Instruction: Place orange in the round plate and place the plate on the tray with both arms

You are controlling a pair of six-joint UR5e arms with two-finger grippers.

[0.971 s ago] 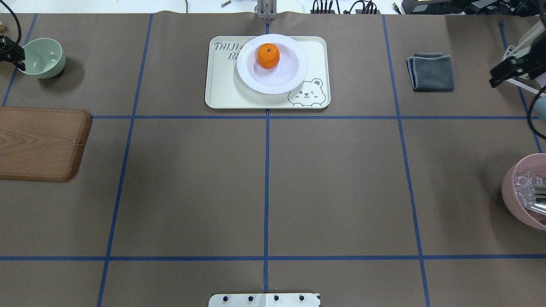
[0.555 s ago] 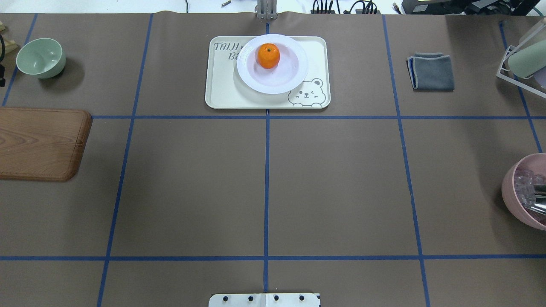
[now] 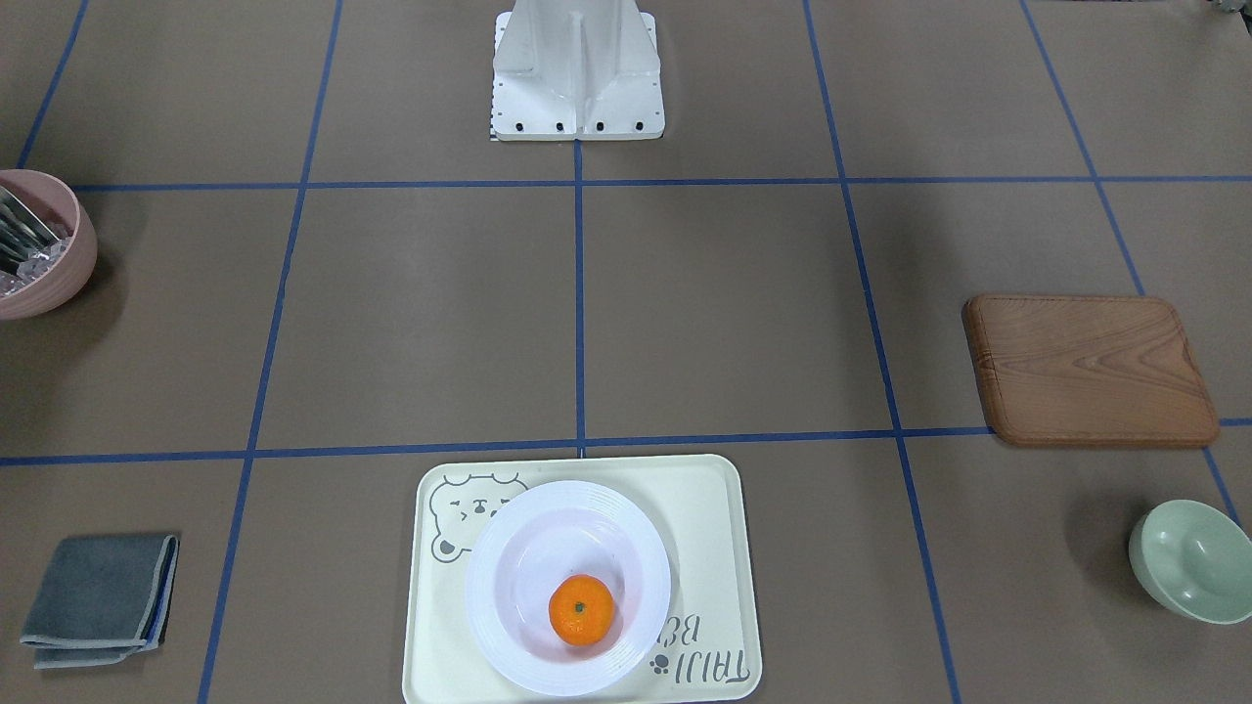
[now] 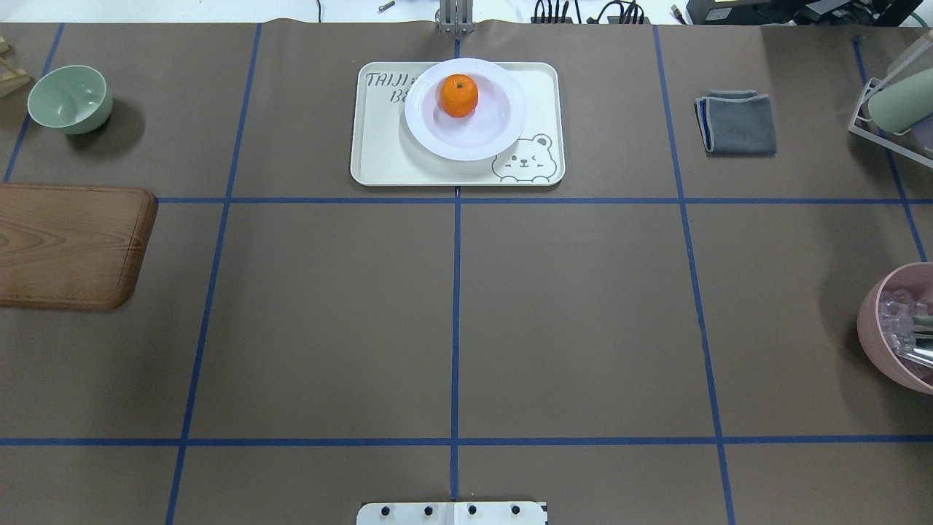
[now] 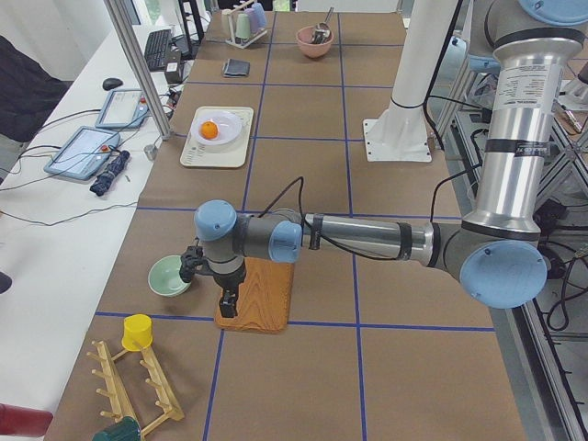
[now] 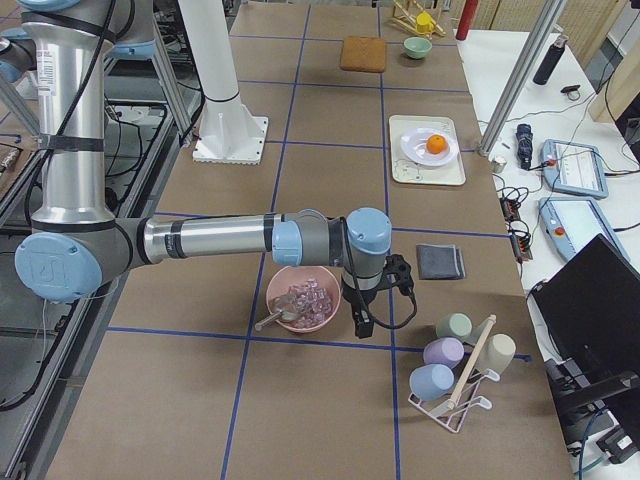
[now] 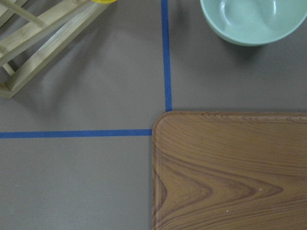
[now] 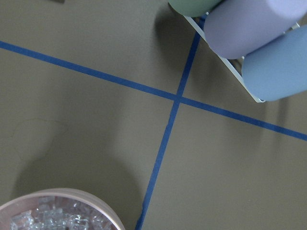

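The orange [image 4: 459,95] lies in the white round plate [image 4: 437,142], and the plate rests on the cream tray [image 4: 379,157] at the table's far middle. The front-facing view shows the same: orange [image 3: 581,610], plate [image 3: 518,577], tray [image 3: 704,528]. Both arms are far from the tray. My left gripper [image 5: 226,299] shows only in the exterior left view, over the wooden board's corner beside the mint bowl. My right gripper [image 6: 362,320] shows only in the exterior right view, between the pink bowl and the cup rack. Both are open.
A wooden board [image 4: 69,244] and a mint-green bowl [image 4: 71,98] sit at the left. A folded grey cloth [image 4: 736,122], a cup rack [image 4: 893,117] and a pink bowl [image 4: 875,328] of clear pieces sit at the right. A wooden peg rack [image 5: 138,381] holds a yellow cup.
Both grippers have drawn outward and left the overhead view, the left past the left edge and the right past the right edge. Orange, plate and tray have not moved.
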